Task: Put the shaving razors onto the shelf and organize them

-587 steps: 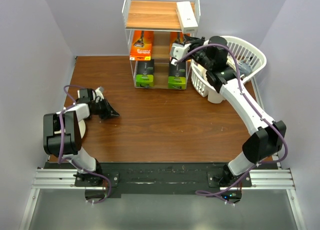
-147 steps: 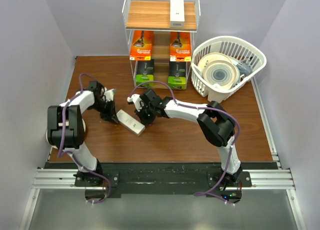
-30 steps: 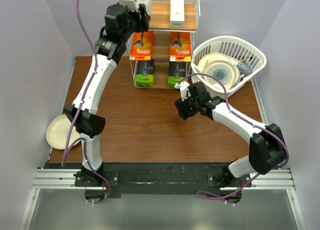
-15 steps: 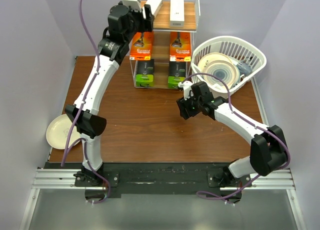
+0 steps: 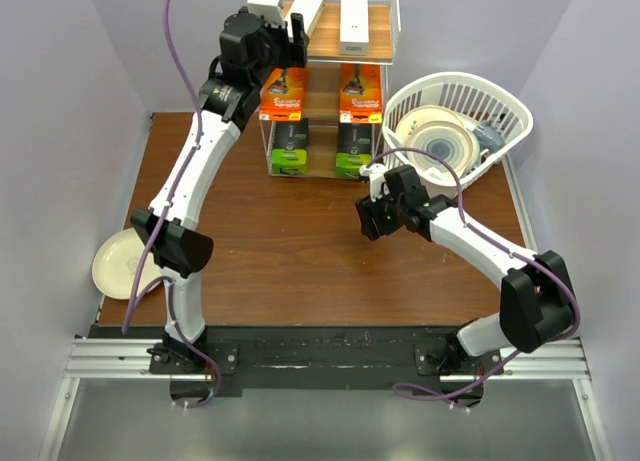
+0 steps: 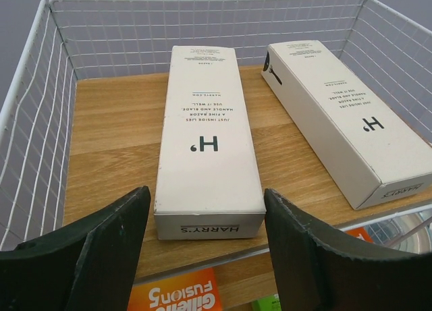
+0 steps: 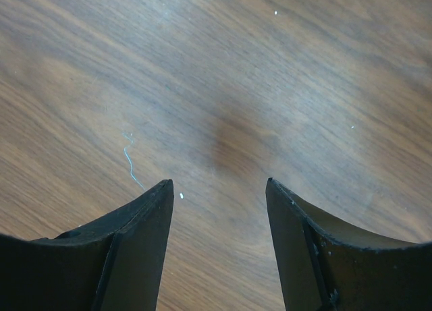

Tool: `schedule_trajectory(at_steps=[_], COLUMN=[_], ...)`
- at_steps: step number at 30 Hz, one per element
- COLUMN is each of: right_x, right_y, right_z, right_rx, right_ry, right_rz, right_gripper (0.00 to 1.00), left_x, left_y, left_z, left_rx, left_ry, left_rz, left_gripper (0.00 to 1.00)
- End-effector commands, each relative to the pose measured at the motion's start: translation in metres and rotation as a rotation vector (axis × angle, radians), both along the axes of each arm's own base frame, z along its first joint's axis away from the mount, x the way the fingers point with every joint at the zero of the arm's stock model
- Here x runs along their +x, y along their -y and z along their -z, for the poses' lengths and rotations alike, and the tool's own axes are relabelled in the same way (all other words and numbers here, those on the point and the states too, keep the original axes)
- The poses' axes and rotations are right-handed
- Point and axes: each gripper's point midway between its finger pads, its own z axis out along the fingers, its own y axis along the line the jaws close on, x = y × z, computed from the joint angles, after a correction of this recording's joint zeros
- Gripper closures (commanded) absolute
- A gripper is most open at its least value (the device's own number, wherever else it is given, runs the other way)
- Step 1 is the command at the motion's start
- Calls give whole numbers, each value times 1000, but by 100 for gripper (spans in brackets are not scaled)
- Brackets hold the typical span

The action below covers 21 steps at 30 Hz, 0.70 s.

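The shelf [image 5: 326, 33] stands at the top centre of the overhead view, at the far edge of the table [image 5: 290, 271]. Two white boxes lie flat on its top board. The right-hand white box [image 5: 352, 23] lies straight. The left-hand white box [image 5: 305, 9] lies at a slight angle just beside it, with bare wood between them. In the left wrist view, the left-hand box [image 6: 208, 149] fills the centre and the other [image 6: 341, 129] runs along the right. Two orange cards [image 5: 283, 91] [image 5: 360, 86] stand on the middle tier, and two black boxes with green ends [image 5: 289, 146] [image 5: 354, 149] stand on the bottom tier. The left gripper [image 5: 293, 39] reaches up to the top board at the upper left of the shelf. Its jaws [image 6: 206, 191] are spread and flank the near end of the left-hand box without pinching it; a strip of wood shows by the left finger. The right gripper [image 5: 368, 221] hangs over the middle of the table. Its jaws [image 7: 219, 184] are spread with only bare wood between them. A white basket [image 5: 512, 109] at the upper right holds plates [image 5: 438, 141], and another plate [image 5: 120, 264] lies at the lower left.
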Motion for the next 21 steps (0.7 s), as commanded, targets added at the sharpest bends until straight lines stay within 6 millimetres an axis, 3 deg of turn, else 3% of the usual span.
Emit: schedule_trajectory(at_steps=[1, 8, 16, 21], right_x=[2, 2, 4, 5], right_y=[-4, -1, -1, -6], right_z=[-13, -11, -10, -9], right_rx=[52, 52, 59, 80], right_ry=[32, 26, 23, 9], right_rz=[5, 21, 20, 35], right_gripper=[39, 39, 39, 39], left_x=[-5, -1, -13, -14], left_y=[-3, -5, -20, -14], left_z=[-20, -24, -29, -23], left_rx=[-8, -26, -10, 11], left_ry=[55, 70, 80, 75], left_rz=[-5, -60, -253, -279], left_gripper=[29, 51, 57, 56])
